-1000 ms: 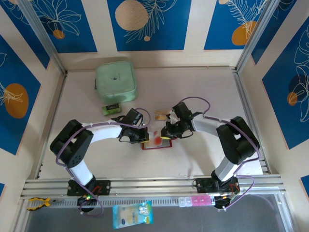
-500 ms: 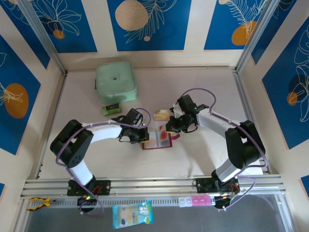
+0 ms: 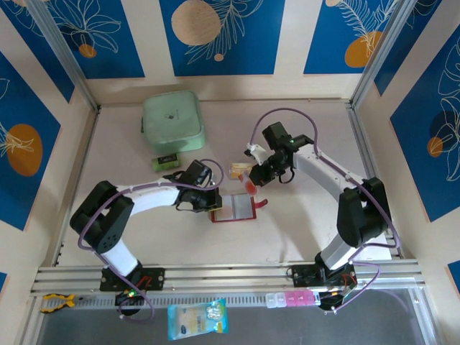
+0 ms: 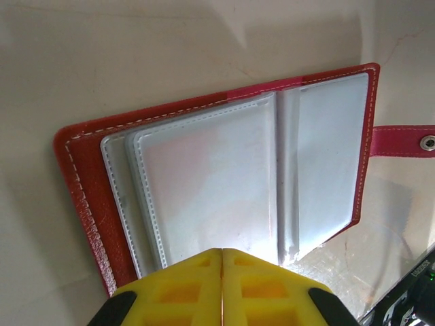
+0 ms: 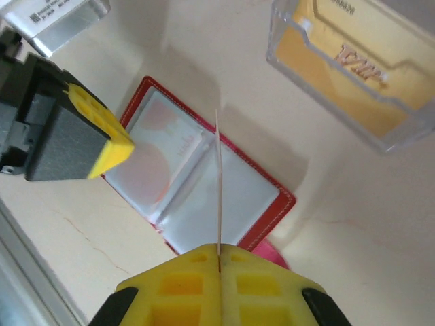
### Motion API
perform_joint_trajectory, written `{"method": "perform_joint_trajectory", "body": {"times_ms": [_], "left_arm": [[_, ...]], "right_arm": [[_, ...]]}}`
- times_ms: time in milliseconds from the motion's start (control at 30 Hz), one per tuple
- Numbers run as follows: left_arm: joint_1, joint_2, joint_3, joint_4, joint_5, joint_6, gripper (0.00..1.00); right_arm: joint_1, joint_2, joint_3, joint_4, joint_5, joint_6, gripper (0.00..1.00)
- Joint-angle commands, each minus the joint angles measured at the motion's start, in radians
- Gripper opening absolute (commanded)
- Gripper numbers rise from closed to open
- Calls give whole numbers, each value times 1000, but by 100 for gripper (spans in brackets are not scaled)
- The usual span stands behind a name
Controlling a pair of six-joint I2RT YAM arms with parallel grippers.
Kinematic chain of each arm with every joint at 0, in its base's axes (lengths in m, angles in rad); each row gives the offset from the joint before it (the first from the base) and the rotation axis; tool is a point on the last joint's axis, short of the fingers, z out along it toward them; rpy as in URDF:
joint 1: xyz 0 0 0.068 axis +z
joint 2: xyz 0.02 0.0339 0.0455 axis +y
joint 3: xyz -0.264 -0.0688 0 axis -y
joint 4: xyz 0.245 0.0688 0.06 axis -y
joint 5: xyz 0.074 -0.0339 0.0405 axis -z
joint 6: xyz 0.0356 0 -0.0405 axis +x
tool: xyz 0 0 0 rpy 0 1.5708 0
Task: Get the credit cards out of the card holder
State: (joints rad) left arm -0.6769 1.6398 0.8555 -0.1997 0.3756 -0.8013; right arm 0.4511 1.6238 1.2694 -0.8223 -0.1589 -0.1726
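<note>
I counted two credit cards [image 3: 249, 185], one card holder [image 3: 233, 208], one mint-green case [image 3: 172, 121], one green-and-black block [image 3: 166, 162] and one clear tray [image 5: 284, 42].

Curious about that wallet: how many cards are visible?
2: a card edge-on in the right gripper, a tan card in the clear box. A pinkish shape in a wallet sleeve may be a third.

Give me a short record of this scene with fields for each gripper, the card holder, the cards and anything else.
left gripper: shut, tips at the card holder's edge
right gripper: shut on a card, held clear of the holder
card holder: open flat, sleeves up
clear box: holds a tan-gold card, beyond the holder
others: mint case, green-black block
</note>
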Motion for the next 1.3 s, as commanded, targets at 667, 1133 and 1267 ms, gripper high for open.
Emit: {"method": "perform_joint_trajectory", "body": {"times_ms": [667, 1133, 1267], "left_arm": [[36, -118, -38, -69, -38, 31, 12], [58, -121, -41, -85, -42, 36, 12], [61, -118, -44, -83, -38, 36, 12]], "right_arm": [[-17, 416, 679, -327, 178, -636, 0], [-29, 560, 811, -357, 155, -726, 0], [-30, 570, 788, -363, 141, -735, 2]]}}
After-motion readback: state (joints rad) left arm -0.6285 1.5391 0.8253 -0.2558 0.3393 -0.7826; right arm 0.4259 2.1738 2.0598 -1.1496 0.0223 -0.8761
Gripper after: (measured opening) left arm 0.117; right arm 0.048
